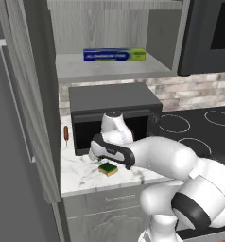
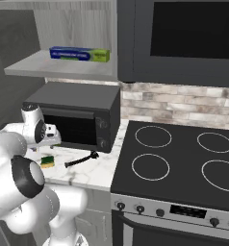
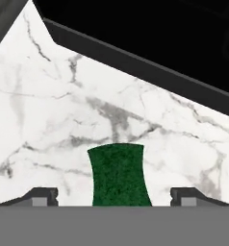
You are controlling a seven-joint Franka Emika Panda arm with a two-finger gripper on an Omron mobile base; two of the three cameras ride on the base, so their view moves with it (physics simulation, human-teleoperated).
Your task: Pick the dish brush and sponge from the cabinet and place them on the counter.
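Note:
The sponge [image 1: 108, 168], yellow with a dark green top, lies flat on the white marble counter [image 1: 79, 177] in front of the black toaster oven. In the hand view its green top [image 3: 119, 175] sits between my two fingertips with a gap on each side. My gripper [image 3: 116, 197] is open just above the sponge [image 2: 47, 162] and holds nothing. The dish brush [image 2: 81, 160], a thin black stick, lies on the counter [image 2: 99, 173] to the right of the sponge. The cabinet [image 1: 109, 72] stands open above, with a tall fixed panel to the left.
A blue-and-green box [image 1: 114, 54] lies on the cabinet shelf. The black toaster oven [image 1: 115, 111] stands at the back of the counter, close behind my hand. A small orange-red stick [image 1: 65, 133] lies left of it. The black stovetop [image 2: 179, 163] adjoins on the right.

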